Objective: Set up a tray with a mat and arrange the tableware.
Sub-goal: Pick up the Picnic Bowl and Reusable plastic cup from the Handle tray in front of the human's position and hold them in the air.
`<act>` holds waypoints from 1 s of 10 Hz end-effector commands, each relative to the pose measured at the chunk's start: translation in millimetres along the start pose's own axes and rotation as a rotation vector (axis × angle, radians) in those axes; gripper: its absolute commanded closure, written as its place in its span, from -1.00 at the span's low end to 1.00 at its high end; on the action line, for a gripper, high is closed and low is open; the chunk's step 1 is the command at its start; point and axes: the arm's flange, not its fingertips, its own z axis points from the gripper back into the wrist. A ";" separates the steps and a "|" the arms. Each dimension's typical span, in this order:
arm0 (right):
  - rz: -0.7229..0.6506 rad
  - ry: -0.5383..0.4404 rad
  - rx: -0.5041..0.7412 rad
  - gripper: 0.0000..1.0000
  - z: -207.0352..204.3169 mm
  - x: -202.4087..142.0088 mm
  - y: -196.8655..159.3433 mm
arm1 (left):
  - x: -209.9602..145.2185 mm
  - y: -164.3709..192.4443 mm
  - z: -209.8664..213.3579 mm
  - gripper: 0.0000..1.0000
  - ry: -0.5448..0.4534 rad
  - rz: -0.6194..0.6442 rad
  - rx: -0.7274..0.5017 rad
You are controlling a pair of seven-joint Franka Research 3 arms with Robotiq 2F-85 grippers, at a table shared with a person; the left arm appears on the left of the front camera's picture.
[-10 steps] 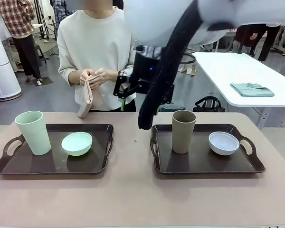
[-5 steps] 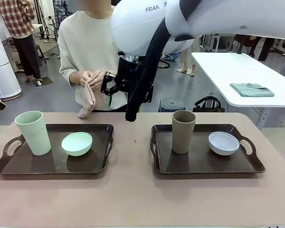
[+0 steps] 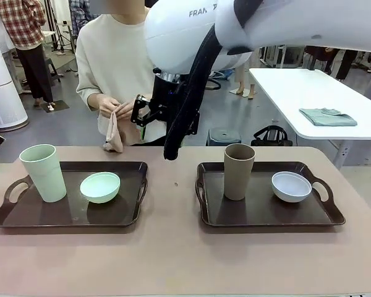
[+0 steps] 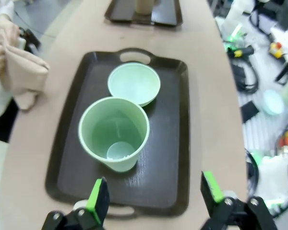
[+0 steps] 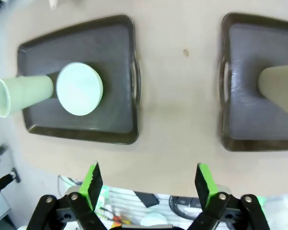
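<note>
Left fingers (image 4: pixel 97 199) and right fingers (image 5: pixel 93 184) both stand wide and empty above the surface (image 3: pixel 173 260). Green cup (image 3: pixel 43 172) and green bowl (image 3: pixel 100 186) sit on the left tray (image 3: pixel 62 215), brown cup (image 3: pixel 238 171) and white bowl (image 3: pixel 291 186) on the right tray (image 3: pixel 260 215); the person's hands (image 3: pixel 114 105) hold a beige cloth (image 3: pixel 113 137)

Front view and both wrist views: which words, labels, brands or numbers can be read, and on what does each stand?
"FRAN": on the white robot arm, front view; the letters after it are hidden behind a black cable.
No other text is readable on the table or behind it.
</note>
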 end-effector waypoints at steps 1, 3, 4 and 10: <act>0.017 0.003 -0.074 -1.00 -30.5 12.5 40.0 | -6.1 16.9 -7.1 -1.00 0.041 -0.077 0.024; 0.067 0.013 -0.083 -1.00 -50.9 17.2 68.2 | -17.5 37.6 -15.4 -1.00 0.053 -0.163 0.043; 0.089 0.018 -0.088 -1.00 -63.3 19.0 77.5 | -24.5 49.7 -21.5 -1.00 0.072 -0.202 0.029; 0.176 0.065 -0.149 -1.00 -137.7 31.8 105.8 | -46.0 76.1 -54.3 -1.00 -0.096 -0.137 -0.025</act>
